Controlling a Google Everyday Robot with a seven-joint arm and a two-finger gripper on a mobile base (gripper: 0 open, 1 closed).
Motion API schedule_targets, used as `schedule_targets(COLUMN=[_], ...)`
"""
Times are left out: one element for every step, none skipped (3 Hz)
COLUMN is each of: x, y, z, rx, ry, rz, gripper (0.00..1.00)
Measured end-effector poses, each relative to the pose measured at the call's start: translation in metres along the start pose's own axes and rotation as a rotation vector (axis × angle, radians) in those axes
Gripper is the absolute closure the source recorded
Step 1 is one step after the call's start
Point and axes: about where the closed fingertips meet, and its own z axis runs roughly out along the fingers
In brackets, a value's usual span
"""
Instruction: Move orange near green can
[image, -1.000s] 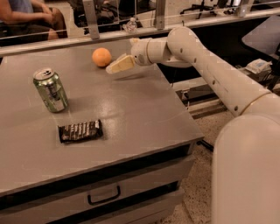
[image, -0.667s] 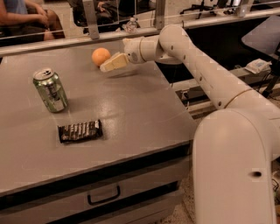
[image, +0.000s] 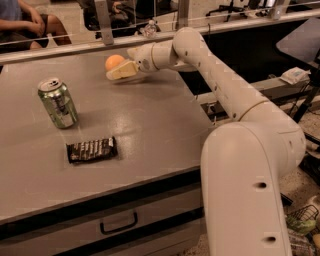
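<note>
The orange (image: 114, 61) sits at the far edge of the grey table (image: 150, 125), near the middle. My gripper (image: 112, 74) reaches in from the right and is just in front of the orange, its pale fingers (image: 122, 70) open and right next to the fruit, holding nothing. The green can (image: 58, 102) stands upright at the left of the table, well apart from the orange and the gripper.
A flat dark snack-bar wrapper (image: 92, 149) lies in front of the can. A rail with posts (image: 104, 20) runs behind the table's far edge. A person (image: 25, 22) sits beyond it at the back left. A drawer handle (image: 118, 223) is below the front edge.
My arm has swung left along the far edge, bringing the gripper from beside the orange to right up against it. The orange, the can and the wrapper have not moved.
</note>
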Motion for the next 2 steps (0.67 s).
schedule_targets(x=[-0.0058,-0.0098], y=[0.0022,0.0073], z=[0.0002,-0.0096], rx=[-0.019,-0.016], ry=[-0.007,-0.01], rz=[0.006,0.013], gripper=[0.49,0.72])
